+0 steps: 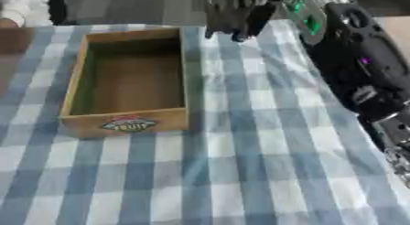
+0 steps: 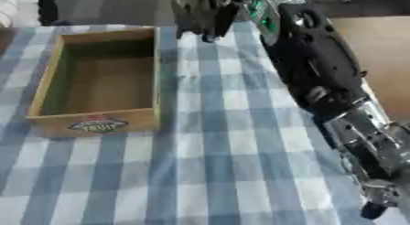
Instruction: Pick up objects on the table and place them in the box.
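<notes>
Toward the far left part of the table, which is covered with a blue-and-white checked cloth, sits a wooden box, open at the top, its long sides running away from the camera. Its near wall carries an oval label whose red and white lettering reads something like "FRUIT". Nothing shows inside the box; its bare wooden floor and shaded inner walls are visible. Beyond the box's far right corner, close to the table's far edge, the right hand hangs with its dark fingers pointing down toward the cloth, spread apart and blurred. Whether they are curled round anything cannot be told, since no object can be made out among them. The right arm runs along the table's right side from the near right corner up to that hand, mostly black, with green parts showing near the wrist and silver joints nearer the camera. At the table's far left edge a brown shape lies beside the box, cut off by the frame and too unclear to name. No loose objects can be made out on the checked cloth near the box.
</notes>
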